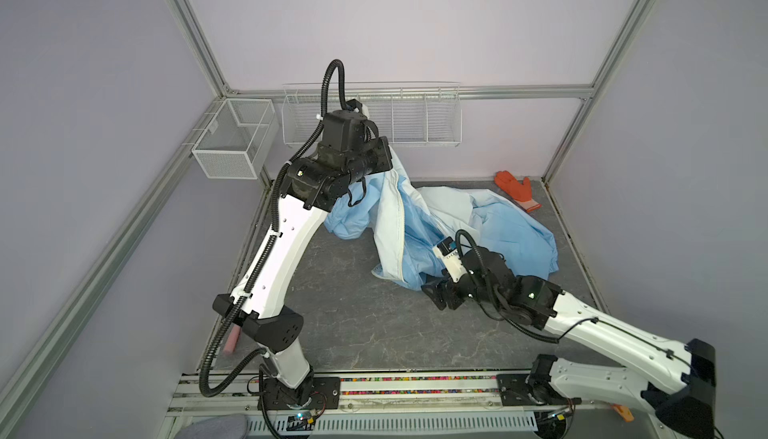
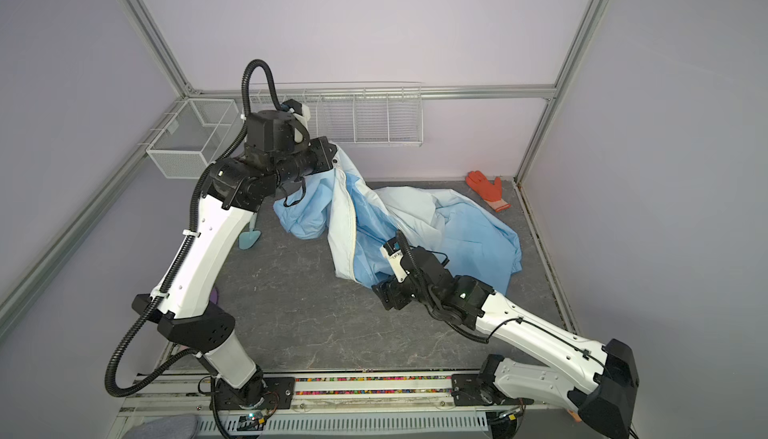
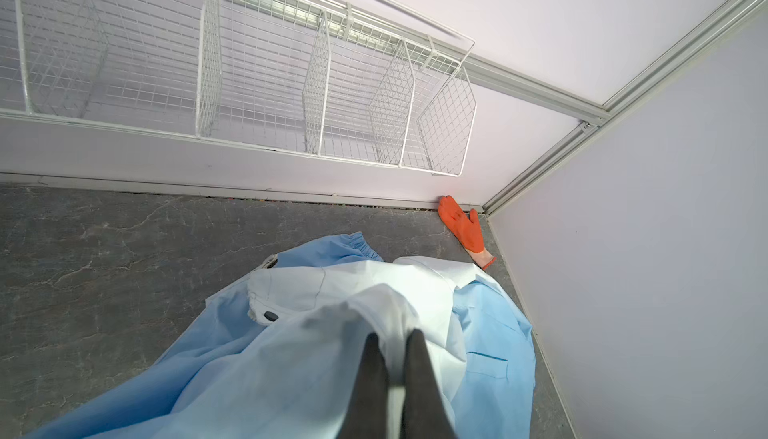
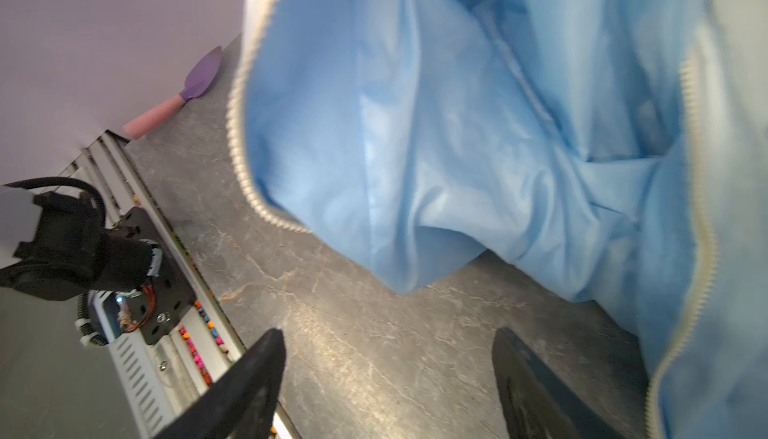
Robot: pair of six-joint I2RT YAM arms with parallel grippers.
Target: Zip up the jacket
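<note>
Currently our left gripper (image 3: 394, 335) is pinched shut on whitish fabric of the jacket (image 1: 511, 229), holding its top up; the rest drapes on the table (image 1: 353, 333). Right gripper (image 4: 388, 333) gapes empty by the lower hem. Risks, we reckon: thin cloth slips from the pinch, or we grab lining rather than the zipper (image 4: 239, 125), whose halves hang apart.

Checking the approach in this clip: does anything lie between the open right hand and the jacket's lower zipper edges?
Nothing visible does. In the right wrist view only bare table separates the right hand from the hem of the jacket. The orange glove lies apart in the far corner.
</note>
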